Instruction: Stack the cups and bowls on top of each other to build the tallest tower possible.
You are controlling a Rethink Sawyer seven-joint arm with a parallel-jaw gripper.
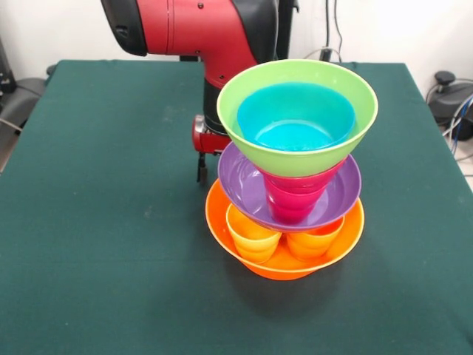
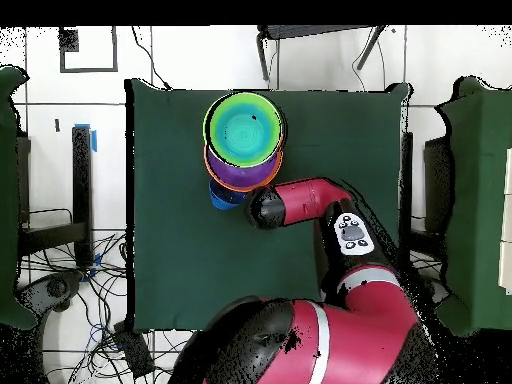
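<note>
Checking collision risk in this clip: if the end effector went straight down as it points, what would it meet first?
Probably the green cloth-covered table, just behind the large orange plastic bowl; the end effector hangs beside the stack, though depth is unclear.

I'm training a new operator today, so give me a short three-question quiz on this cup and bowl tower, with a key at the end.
1. Multiple choice: which bowl forms the base of the tower? A purple, B orange, C lime green.
2. True or false: the light blue bowl sits nested inside the lime green bowl.
3. Fill the gap: the purple bowl rests on the yellow cup and the ____ cup.

Key:
1. B, the orange bowl.
2. True.
3. Orange: the orange cup stands beside the yellow one.
</note>
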